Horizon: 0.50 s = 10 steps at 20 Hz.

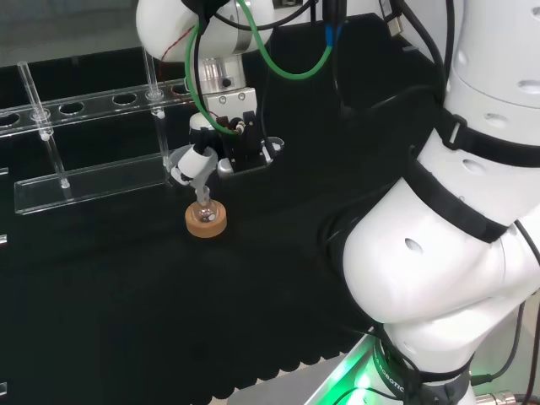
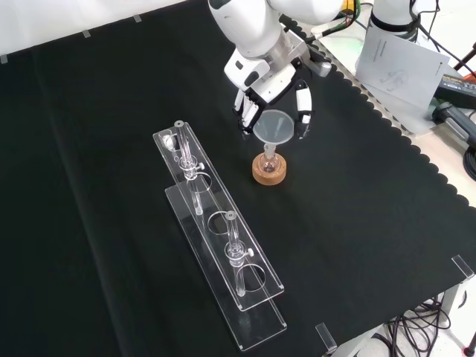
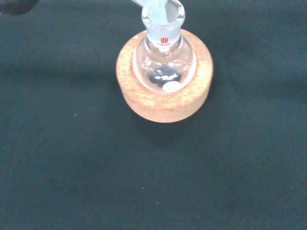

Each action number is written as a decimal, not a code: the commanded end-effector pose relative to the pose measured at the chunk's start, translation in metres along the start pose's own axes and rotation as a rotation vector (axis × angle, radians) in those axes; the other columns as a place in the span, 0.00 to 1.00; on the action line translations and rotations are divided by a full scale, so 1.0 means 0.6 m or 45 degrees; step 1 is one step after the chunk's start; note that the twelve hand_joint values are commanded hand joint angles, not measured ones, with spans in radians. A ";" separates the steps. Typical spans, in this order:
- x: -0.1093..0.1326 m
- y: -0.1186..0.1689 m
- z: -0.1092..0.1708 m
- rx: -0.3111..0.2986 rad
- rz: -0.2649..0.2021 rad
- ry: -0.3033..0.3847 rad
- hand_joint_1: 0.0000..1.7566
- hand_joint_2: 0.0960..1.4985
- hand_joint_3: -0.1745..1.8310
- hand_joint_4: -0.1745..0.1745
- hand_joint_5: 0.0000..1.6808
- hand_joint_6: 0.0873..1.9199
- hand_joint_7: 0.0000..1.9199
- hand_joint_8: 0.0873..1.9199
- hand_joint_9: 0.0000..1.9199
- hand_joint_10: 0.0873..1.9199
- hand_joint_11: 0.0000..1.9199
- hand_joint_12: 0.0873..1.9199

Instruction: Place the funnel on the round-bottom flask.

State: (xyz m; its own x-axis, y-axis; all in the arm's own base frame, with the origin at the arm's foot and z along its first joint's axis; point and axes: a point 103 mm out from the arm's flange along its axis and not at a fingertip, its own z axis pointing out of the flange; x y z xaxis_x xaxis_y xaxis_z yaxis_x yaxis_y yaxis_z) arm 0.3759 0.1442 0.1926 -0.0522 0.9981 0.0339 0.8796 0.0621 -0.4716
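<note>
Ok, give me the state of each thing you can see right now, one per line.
funnel: upright, stem in the flask's neck, fingers around its cone.
round-bottom flask: upright on its stand, funnel stem in its mouth.
cork ring: flat on the cloth, carrying the flask.
hand: above the flask, fingers curled around the funnel.
clear rack: standing on the cloth, apart from the flask.

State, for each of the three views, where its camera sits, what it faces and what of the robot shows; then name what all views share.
Head view: behind and above the base, looking over white arm links at the bench; hand above the flask.
Front view: in front, looking down on the cloth; hand around the funnel.
Wrist view: at the wrist, facing the flask.
Shared: cork stand.
</note>
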 end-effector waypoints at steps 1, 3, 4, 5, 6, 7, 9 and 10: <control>0.003 0.004 0.002 0.014 -0.003 -0.003 0.36 0.49 0.33 0.31 0.28 0.30 0.31 0.39 0.46 0.28 0.30 0.66; 0.004 0.004 0.003 0.017 0.000 -0.009 0.36 0.49 0.33 0.31 0.28 0.30 0.31 0.39 0.46 0.28 0.30 0.67; 0.004 0.004 0.004 0.018 0.002 -0.011 0.36 0.49 0.33 0.31 0.28 0.29 0.31 0.39 0.45 0.28 0.30 0.67; 0.004 0.004 0.004 0.019 0.004 -0.012 0.36 0.49 0.33 0.31 0.28 0.29 0.31 0.39 0.45 0.28 0.30 0.67; 0.003 0.005 0.005 0.018 0.004 -0.010 0.36 0.49 0.33 0.31 0.28 0.29 0.31 0.39 0.45 0.28 0.30 0.67; 0.003 0.005 0.005 0.020 0.005 -0.009 0.36 0.49 0.33 0.31 0.27 0.29 0.31 0.39 0.45 0.28 0.30 0.67; 0.003 0.004 0.006 0.021 0.001 -0.004 0.36 0.49 0.33 0.31 0.27 0.29 0.30 0.39 0.45 0.28 0.30 0.67; 0.003 0.004 0.006 0.022 -0.001 -0.003 0.36 0.49 0.33 0.31 0.27 0.28 0.30 0.39 0.45 0.28 0.30 0.67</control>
State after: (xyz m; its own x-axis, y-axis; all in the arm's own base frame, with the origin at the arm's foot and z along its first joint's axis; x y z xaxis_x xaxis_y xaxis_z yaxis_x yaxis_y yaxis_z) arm 0.3768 0.1462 0.1886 -0.0533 0.9982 0.0280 0.8721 0.0602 -0.4856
